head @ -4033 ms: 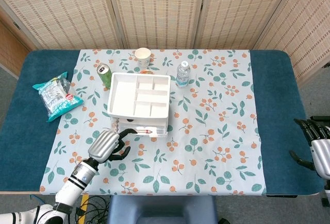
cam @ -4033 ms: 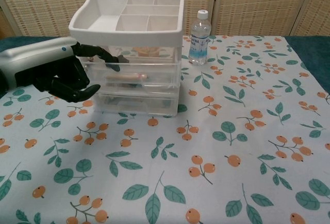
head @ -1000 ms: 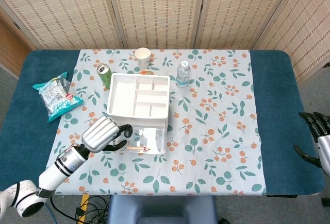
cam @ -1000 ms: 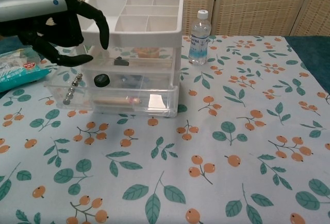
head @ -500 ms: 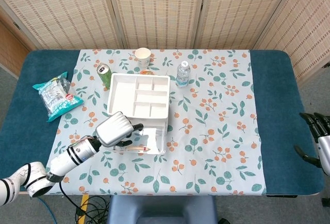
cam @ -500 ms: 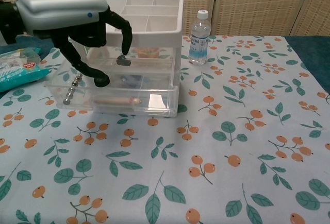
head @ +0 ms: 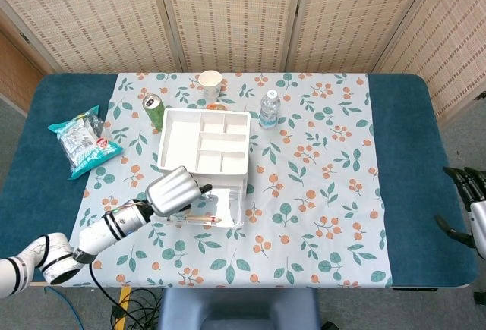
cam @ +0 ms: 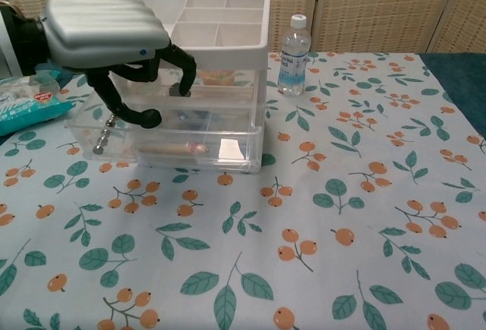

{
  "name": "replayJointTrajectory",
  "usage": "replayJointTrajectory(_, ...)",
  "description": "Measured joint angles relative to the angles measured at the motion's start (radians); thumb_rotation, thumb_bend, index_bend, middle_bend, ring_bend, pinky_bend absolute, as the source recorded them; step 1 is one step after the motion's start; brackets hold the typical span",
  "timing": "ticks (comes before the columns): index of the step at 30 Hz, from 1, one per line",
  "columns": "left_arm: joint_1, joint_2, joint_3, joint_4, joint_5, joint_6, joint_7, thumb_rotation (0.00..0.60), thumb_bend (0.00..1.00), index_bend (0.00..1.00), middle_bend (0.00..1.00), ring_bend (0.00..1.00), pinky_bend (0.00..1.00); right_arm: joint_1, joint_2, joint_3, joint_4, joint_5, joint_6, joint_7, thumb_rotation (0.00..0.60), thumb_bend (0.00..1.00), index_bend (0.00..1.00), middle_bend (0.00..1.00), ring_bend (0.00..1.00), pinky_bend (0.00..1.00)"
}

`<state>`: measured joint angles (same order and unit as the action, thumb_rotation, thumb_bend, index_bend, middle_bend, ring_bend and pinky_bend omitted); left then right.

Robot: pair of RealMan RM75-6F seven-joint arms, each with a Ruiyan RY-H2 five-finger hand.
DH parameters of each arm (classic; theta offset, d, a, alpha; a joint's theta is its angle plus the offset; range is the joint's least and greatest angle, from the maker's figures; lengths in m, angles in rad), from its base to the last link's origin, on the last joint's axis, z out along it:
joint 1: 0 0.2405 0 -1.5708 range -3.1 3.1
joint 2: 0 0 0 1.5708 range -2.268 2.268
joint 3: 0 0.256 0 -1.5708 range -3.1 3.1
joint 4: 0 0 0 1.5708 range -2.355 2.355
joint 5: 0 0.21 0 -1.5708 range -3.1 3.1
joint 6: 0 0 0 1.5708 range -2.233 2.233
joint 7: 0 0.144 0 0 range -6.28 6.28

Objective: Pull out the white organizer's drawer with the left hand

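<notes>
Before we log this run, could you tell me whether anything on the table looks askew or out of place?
Only the drawer of the white organizer stands out: it juts forward, skewed leftward, under the left hand.

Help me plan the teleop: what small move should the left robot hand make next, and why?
Probably lift the left robot hand up and away: the drawer already juts out from the white organizer, and the fingers hang over it, seemingly holding nothing.
</notes>
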<state>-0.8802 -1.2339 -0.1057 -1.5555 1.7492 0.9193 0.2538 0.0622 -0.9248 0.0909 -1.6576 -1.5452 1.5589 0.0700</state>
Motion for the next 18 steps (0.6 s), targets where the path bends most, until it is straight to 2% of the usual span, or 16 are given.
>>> replayJointTrajectory(18,-0.035,0.026,0.013,-0.026,-0.066,-0.068,0.086,0.6,0.17,0.45,1.0,1.0,1.0,-0.001,-0.005,0.0,0.011,0.003,-0.002,0.01,0.6,0.25,0.11,0.18,0.16,0.18)
